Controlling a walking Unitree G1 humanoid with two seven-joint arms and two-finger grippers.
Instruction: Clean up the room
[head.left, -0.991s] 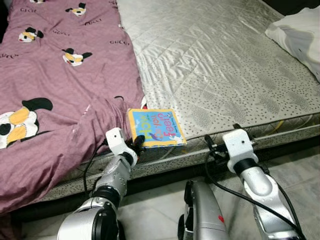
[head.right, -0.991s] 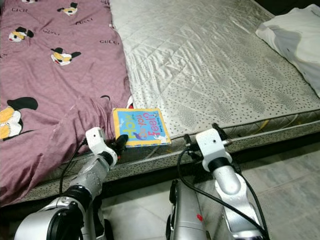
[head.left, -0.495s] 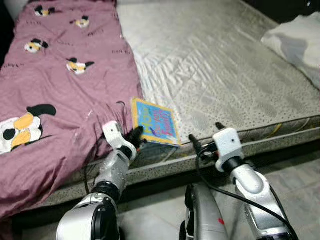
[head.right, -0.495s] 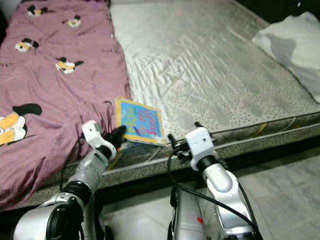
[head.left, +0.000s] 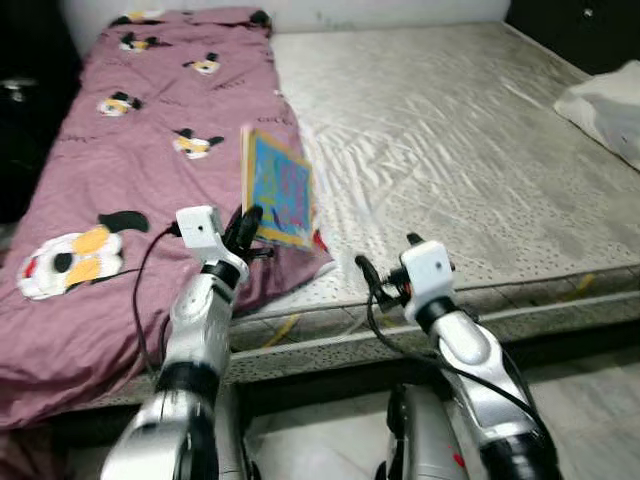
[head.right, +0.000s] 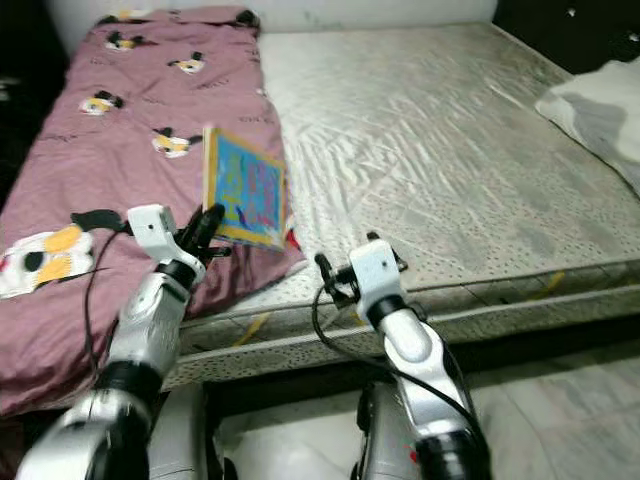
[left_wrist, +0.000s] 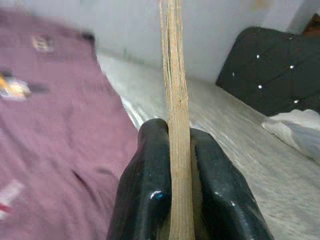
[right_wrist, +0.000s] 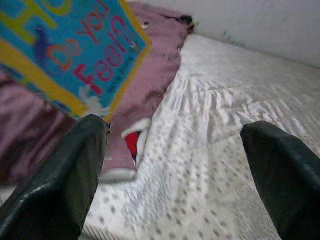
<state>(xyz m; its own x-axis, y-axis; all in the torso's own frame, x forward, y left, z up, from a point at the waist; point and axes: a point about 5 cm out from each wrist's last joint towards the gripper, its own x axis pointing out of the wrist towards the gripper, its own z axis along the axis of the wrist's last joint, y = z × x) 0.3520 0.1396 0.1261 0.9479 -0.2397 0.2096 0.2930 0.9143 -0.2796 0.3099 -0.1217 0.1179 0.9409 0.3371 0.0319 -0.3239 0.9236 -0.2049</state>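
One book (head.left: 276, 189) stood upright above the bed's (head.left: 480, 180) near edge, clamped in the left pincer (head.left: 243, 228). The right pincer (right_wrist: 175, 175), fingers apart, hovered beside it over bare mattress; one pillow (head.left: 610, 105) lay far right.

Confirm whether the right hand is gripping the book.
No. The right hand is open over the mattress; the left hand clamps the book.

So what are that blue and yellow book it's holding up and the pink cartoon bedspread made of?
The blue and yellow book, clamped in the left gripper, looks like thick cardboard: the left wrist view shows a layered tan edge and stiff, unbending pages. The pink cartoon bedspread seems a soft matte woven fabric, possibly cotton, since it creases and drapes.
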